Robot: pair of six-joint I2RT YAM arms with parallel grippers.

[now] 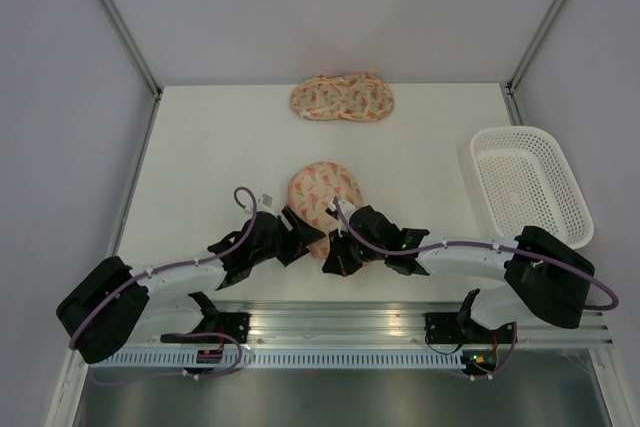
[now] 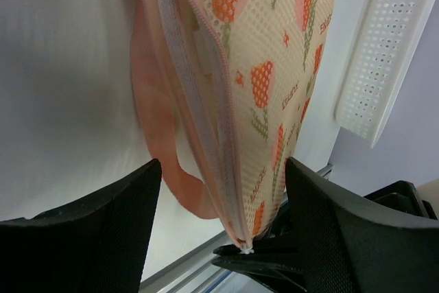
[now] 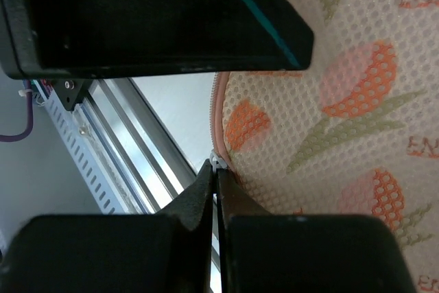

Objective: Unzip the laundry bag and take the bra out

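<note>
The laundry bag (image 1: 322,190), pink-orange mesh with carrot-like print, stands folded near the table's front edge between my two grippers. My left gripper (image 1: 303,236) is open; in the left wrist view its fingers (image 2: 123,204) straddle the bag's near end (image 2: 264,101), with the open zipper (image 2: 206,80) running down its edge. My right gripper (image 1: 336,255) is shut on the small white zipper pull (image 3: 216,162) at the bag's near tip (image 3: 329,101). The pull also shows in the left wrist view (image 2: 245,246). The bra is hidden.
A paler twin pouch (image 1: 342,97) lies at the table's far edge. A white plastic lattice basket (image 1: 530,182) stands at the right, also in the left wrist view (image 2: 384,53). The metal rail (image 1: 330,322) runs along the table's front edge.
</note>
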